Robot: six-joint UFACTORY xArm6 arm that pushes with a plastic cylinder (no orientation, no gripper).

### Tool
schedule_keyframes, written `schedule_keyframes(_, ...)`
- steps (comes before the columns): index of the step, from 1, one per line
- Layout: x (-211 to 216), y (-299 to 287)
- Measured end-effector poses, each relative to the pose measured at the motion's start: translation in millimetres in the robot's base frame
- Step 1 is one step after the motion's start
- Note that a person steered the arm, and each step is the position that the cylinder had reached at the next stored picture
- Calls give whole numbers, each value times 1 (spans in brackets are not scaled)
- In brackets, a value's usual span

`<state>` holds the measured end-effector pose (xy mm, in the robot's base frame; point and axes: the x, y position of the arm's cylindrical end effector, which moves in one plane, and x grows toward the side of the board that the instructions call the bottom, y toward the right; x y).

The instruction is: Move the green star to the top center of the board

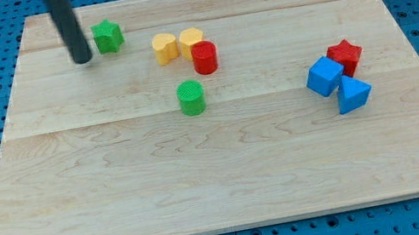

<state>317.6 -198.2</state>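
Note:
The green star (107, 37) lies near the board's top left. My tip (83, 60) rests on the board just left of the green star and slightly below it, with a small gap between them. The dark rod rises from the tip toward the view's top edge. A green cylinder (191, 98) stands lower, near the board's middle.
Two yellow blocks (166, 48) (191, 40) and a red cylinder (205, 57) cluster right of the star. A red star (345, 55), blue cube (325, 76) and blue triangle (353, 95) sit at the right. The wooden board (228, 175) lies on a blue pegboard.

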Motion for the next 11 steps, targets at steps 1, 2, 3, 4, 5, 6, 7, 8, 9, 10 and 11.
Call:
schedule_keyframes(1, -28, -4)
schedule_keyframes(2, -47, 18)
schedule_keyframes(3, -47, 40)
schedule_keyframes(4, -38, 21)
schedule_keyframes(5, -38, 43)
schedule_keyframes(6, -38, 125)
schedule_keyframes(7, -44, 182)
schedule_keyframes(8, -32, 193)
schedule_keyframes(9, -33, 245)
schedule_keyframes(10, -61, 277)
schedule_keyframes(11, -75, 216)
